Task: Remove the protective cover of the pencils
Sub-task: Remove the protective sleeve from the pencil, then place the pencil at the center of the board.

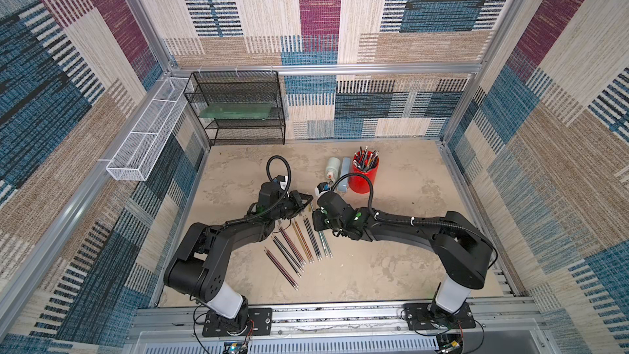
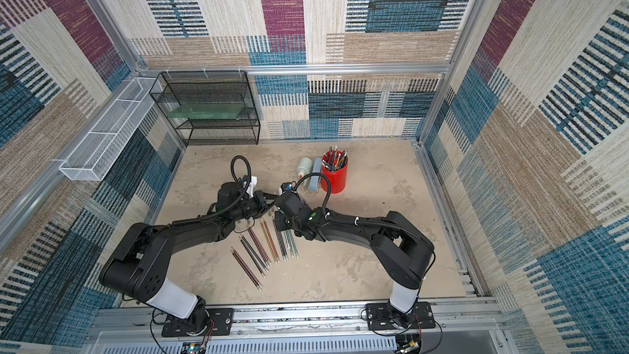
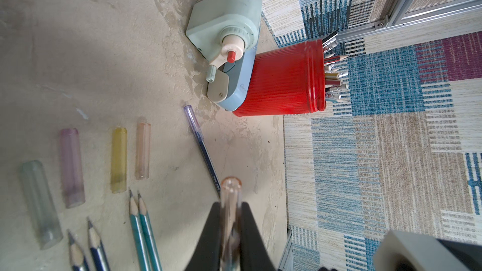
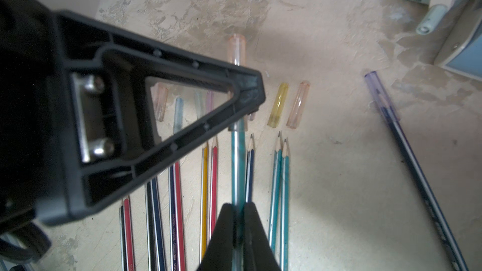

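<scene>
My right gripper [image 4: 238, 205] is shut on the shaft of a teal pencil [image 4: 236, 168] held just above the table. My left gripper [image 3: 230, 205] is shut on the clear pinkish protective cover [image 3: 230, 191] over that pencil's tip. Its rounded end [image 4: 236, 48] sticks out past the left finger [image 4: 247, 92]. In both top views the two grippers [image 1: 309, 199] [image 1: 317, 221] meet nose to nose over the row of pencils [image 1: 296, 246] [image 2: 262, 250]. Several loose covers lie beyond the bare tips: greenish [image 3: 40, 204], pink [image 3: 71, 168], yellow [image 3: 119, 160], orange [image 3: 143, 151].
A capped blue pencil [image 3: 202, 149] lies beside the others. Behind stand a pale green sharpener [image 3: 227, 22], a blue-grey stapler [image 3: 242, 84] and a red cup [image 1: 365, 175] full of pencils. A black mesh shelf [image 1: 238, 107] and a white basket [image 1: 146, 137] are at the back left.
</scene>
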Controlling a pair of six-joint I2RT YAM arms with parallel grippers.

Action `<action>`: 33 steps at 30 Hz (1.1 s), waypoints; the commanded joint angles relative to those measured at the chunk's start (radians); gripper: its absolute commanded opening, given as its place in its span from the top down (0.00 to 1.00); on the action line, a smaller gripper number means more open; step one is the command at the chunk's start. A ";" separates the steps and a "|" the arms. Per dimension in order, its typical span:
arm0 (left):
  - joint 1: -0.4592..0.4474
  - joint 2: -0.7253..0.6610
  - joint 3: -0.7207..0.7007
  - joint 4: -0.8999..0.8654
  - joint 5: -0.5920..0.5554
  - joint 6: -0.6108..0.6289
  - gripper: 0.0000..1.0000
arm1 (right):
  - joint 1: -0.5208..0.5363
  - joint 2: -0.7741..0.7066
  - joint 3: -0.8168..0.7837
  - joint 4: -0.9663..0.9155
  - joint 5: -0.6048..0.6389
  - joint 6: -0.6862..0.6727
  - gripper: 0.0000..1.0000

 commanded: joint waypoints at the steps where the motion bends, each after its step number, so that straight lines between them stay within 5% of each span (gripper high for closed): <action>1: 0.000 -0.016 0.010 -0.002 0.014 0.021 0.96 | 0.009 -0.015 -0.010 0.009 -0.007 -0.002 0.97; 33: -0.001 -0.044 0.032 -0.124 -0.054 0.079 0.99 | 0.010 -0.186 -0.261 0.074 0.023 0.042 0.99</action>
